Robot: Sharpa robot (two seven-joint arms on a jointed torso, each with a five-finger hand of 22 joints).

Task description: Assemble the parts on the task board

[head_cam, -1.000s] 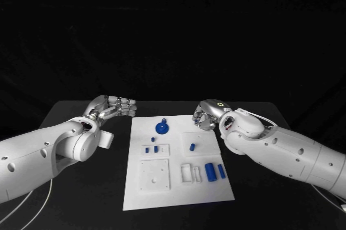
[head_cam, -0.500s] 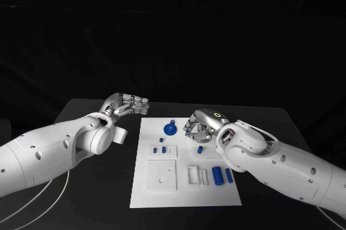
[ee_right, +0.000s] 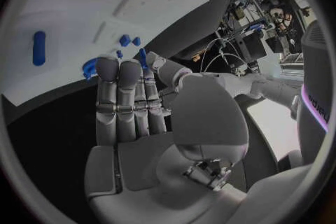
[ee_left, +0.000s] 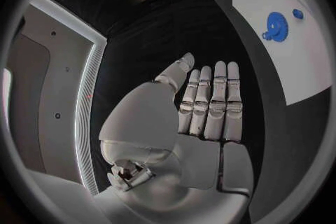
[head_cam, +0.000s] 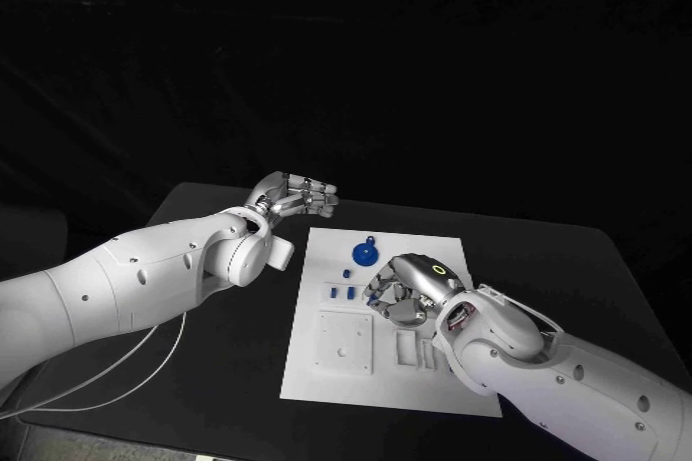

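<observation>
moved: right hand [head_cam: 408,289] up and in from far board edge to above task board [head_cam: 335,378] middle, over small blue parts [head_cam: 338,293] | fingers together, empty, likely poised for a pick | left hand [head_cam: 297,198] off-board above desk [head_cam: 202,381], fingers loosely curled, empty | blue gear [head_cam: 364,252] at far end

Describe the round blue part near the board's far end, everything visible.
The round blue part is a flat disc, plastic by its look, with a small tab at its far edge and a pale hole at its centre; the left wrist view shows a toothed rim. It lies flat on the white board, touched by neither hand.
</observation>
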